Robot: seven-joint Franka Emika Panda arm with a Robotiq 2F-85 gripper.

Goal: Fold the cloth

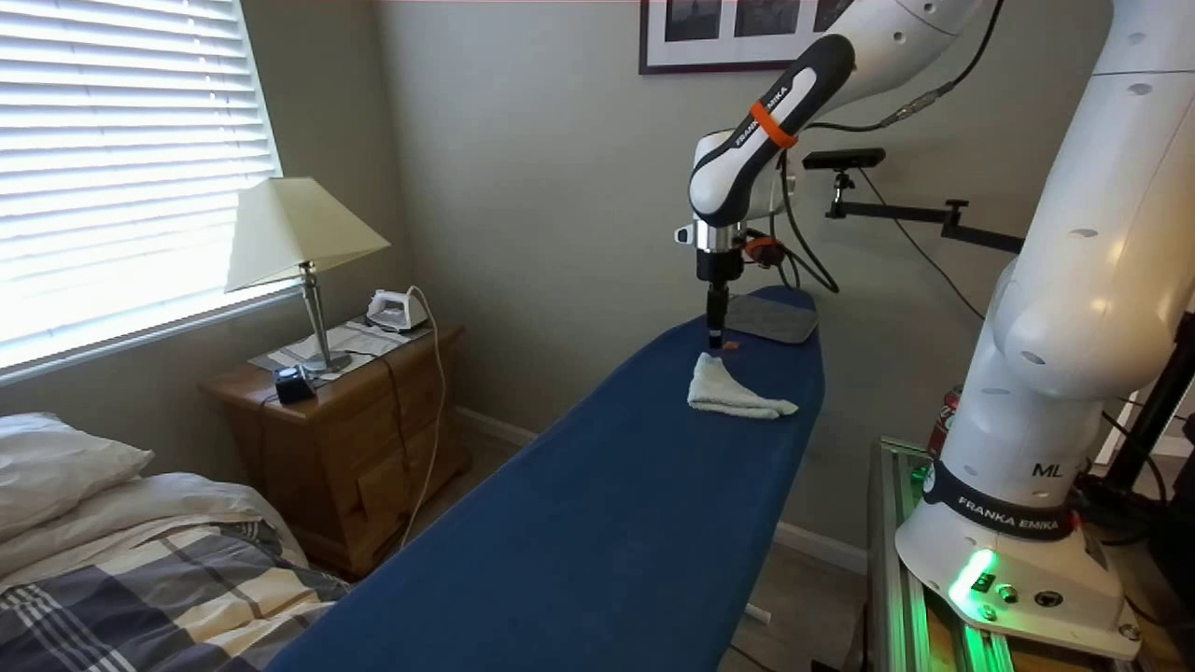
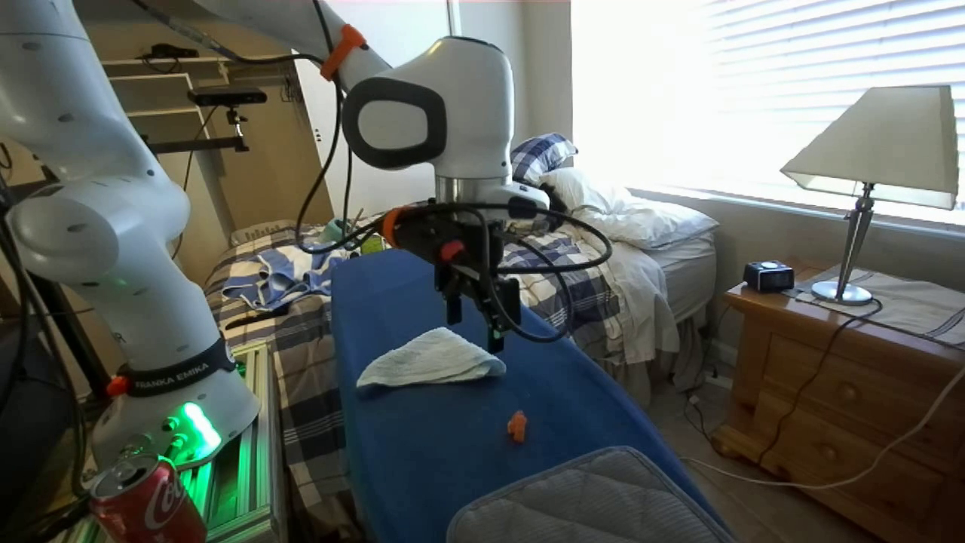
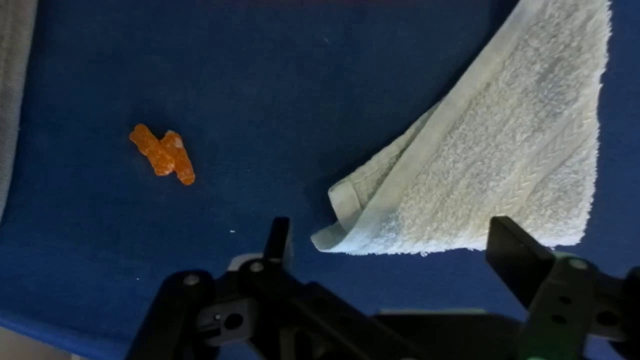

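The white cloth (image 1: 733,397) lies on the dark-blue ironing board (image 1: 560,541) in both exterior views (image 2: 433,360). It is folded over into a rough triangle. In the wrist view the cloth (image 3: 505,155) fills the upper right, with a layered, slightly curled corner at its lower left. My gripper (image 3: 389,227) is open and empty, its fingers wide apart. The fingers frame the cloth's lower edge in the wrist view, and the right fingertip overlaps it there. In the exterior views the gripper (image 1: 716,338) points down above the board beside the cloth (image 2: 475,332), not holding it.
Two small orange pieces (image 3: 162,154) lie on the board near the cloth (image 2: 517,427). A grey quilted pad (image 2: 595,501) covers the board's narrow end. A nightstand (image 1: 327,448) with lamp and iron (image 1: 397,310), and a plaid bed (image 1: 168,597), stand beside the board.
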